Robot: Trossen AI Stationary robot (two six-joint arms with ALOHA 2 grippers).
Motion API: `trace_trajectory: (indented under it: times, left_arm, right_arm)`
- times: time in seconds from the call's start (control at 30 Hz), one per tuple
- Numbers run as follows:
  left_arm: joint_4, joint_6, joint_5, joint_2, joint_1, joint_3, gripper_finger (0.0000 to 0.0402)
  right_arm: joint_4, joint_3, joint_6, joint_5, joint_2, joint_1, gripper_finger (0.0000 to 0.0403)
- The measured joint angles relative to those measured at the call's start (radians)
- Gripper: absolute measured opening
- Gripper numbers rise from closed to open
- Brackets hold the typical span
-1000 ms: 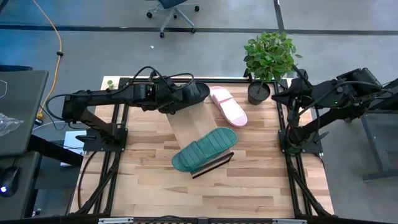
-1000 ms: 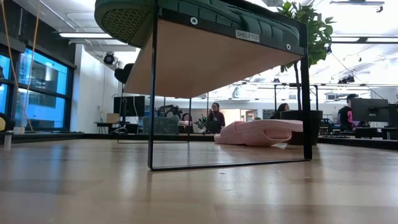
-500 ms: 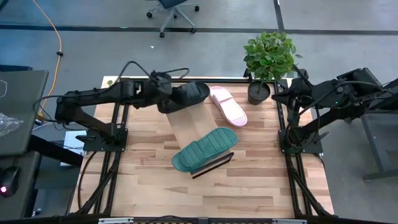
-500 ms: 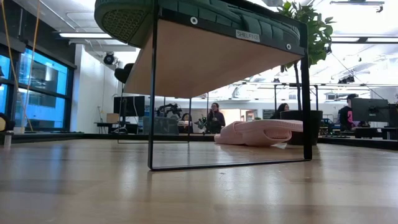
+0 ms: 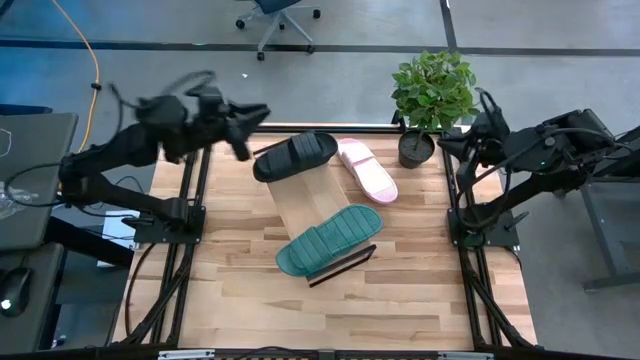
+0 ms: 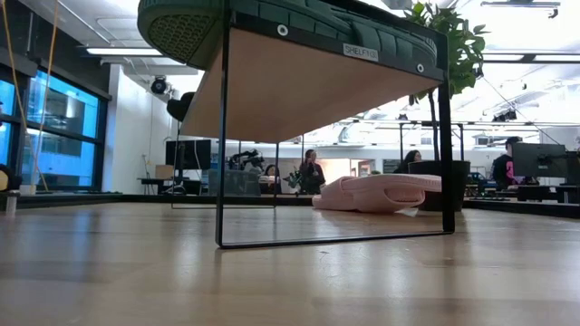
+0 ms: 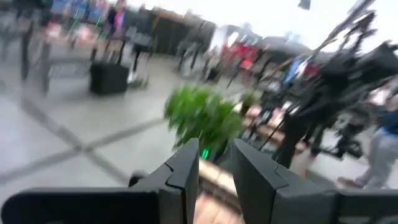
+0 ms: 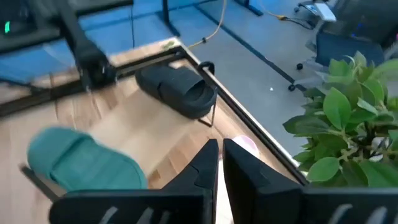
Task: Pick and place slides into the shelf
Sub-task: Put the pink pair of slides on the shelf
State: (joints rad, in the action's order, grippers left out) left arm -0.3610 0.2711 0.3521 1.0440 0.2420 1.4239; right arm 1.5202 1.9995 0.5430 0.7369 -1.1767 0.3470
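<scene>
The pale butcher-block table (image 5: 400,290) carries the long light-wood shelf (image 5: 305,205) with thin dark end rails, lying at a slant. The dark green ribbed slide (image 5: 328,239) rests across the shelf's near end, the black slide (image 5: 295,155) across its far end. The pale pink slide (image 5: 366,169) lies on the table just beside the shelf, near a leafy potted plant (image 5: 433,92) — between shelf and right arm. The left gripper (image 5: 240,128), raised over the table's far left edge, holds nothing, jaws narrowly apart; the right gripper (image 8: 220,163) waits by the plant, jaws nearly together — empty.
</scene>
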Motion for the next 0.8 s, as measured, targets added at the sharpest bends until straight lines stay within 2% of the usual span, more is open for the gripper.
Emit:
trace_trajectory:
  times: [0.23,0.4,0.57,0.67,0.8]
  left_arm:
    - [0.104,-0.147,-0.171,-0.087,0.0,0.0,0.0083]
    - [0.104,-0.203,-0.3,-0.094,0.0,0.0,0.0083]
    - [0.103,-0.249,-0.394,-0.09,0.0,0.0,0.0083]
    - [0.103,-0.272,-0.428,-0.091,0.0,0.001,0.0083]
    - [0.039,-0.312,-0.446,-0.084,0.0,0.054,0.0083]
  right_arm:
    - [-0.162,0.0,0.016,0.077,0.0,0.0,0.0016]
    - [-0.338,0.0,-0.091,0.104,0.0,0.0,0.0016]
    - [-0.484,0.0,-0.227,0.03,0.0,0.0,0.0016]
    - [-0.524,0.0,-0.244,-0.034,0.005,0.0,0.0016]
    - [-0.541,0.0,-0.23,-0.046,0.028,-0.002,0.0016]
